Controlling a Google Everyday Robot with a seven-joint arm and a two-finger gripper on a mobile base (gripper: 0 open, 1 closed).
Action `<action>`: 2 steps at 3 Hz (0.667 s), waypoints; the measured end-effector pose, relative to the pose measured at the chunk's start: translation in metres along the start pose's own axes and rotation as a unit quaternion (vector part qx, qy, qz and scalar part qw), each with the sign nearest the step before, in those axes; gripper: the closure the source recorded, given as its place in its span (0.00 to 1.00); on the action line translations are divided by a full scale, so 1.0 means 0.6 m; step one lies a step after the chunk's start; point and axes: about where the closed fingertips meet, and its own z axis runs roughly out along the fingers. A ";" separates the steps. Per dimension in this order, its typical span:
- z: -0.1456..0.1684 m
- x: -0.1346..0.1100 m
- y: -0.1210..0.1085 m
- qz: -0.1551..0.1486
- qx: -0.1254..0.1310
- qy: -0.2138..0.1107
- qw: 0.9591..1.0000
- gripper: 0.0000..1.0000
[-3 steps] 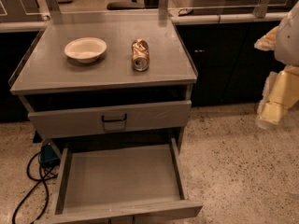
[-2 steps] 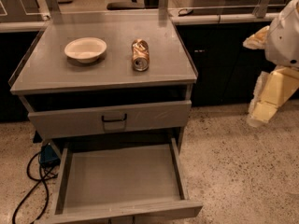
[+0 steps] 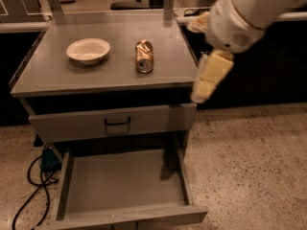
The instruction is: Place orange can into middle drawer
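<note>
Since the earlier frame the arm has swung in from the far right, and the end effector (image 3: 204, 87) now hangs just beside the right front corner of the table (image 3: 53, 78), pointing down and left. It is wide open; nothing is seen held in it. It is apart from the orange can (image 3: 144, 56). The can lies on its side on the table top, one round end facing the camera, to the right of a white bowl (image 3: 88, 50). Below the top, a drawer front with a black handle (image 3: 117, 125) sits nearly closed. Under it the middle drawer (image 3: 122, 181) stands pulled out. A black cable (image 3: 29, 186) lies on the speckled floor (image 3: 249, 166) at left.
</note>
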 end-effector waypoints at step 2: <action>0.031 -0.147 -0.131 -0.035 0.022 -0.034 0.999 0.00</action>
